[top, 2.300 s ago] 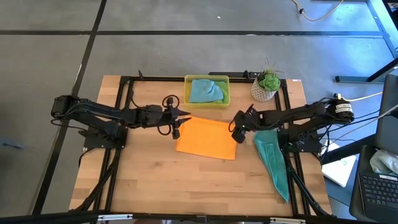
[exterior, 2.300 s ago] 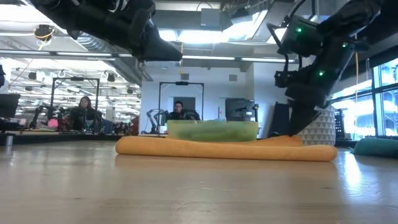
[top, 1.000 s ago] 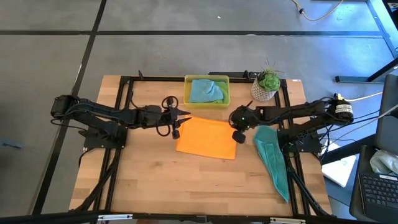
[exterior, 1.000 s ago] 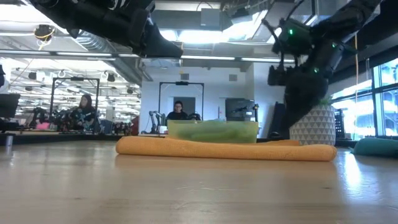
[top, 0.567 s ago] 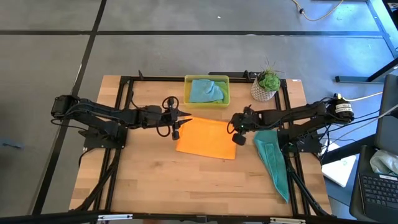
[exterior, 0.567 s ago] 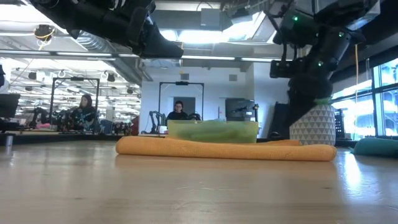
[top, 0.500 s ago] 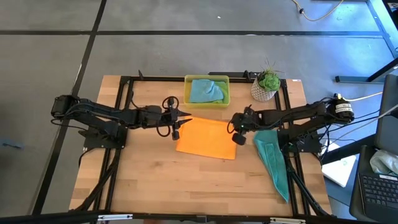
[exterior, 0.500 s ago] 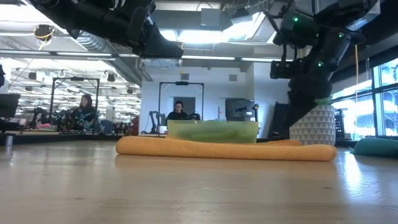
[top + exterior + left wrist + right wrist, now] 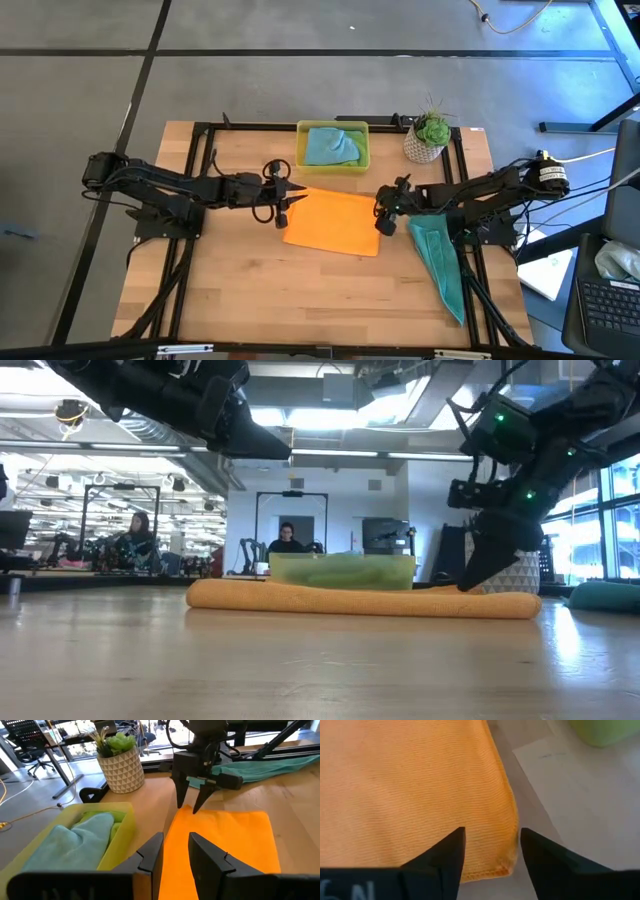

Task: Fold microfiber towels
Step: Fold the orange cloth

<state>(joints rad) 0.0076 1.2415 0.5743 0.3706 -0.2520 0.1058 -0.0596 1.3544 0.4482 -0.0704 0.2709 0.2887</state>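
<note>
So the orange towel [image 9: 333,223] is laid flat mid-table; the right gripper [image 9: 383,213] is spread over its corner, which should be pinched squarely, while the left gripper [image 9: 284,192] is parked slightly open opposite.

Left fingers [image 9: 172,851]: slightly parted, empty, over the orange towel [image 9: 220,842].
Right fingers [image 9: 194,797]: spread, tips at the orange towel's far corner.
Yellow tray [image 9: 112,845]: beside the left fingers, holding a light blue towel [image 9: 70,845].
Teal towel [image 9: 265,767]: on the desk [image 9: 295,800], to the right of the right fingers.
</note>
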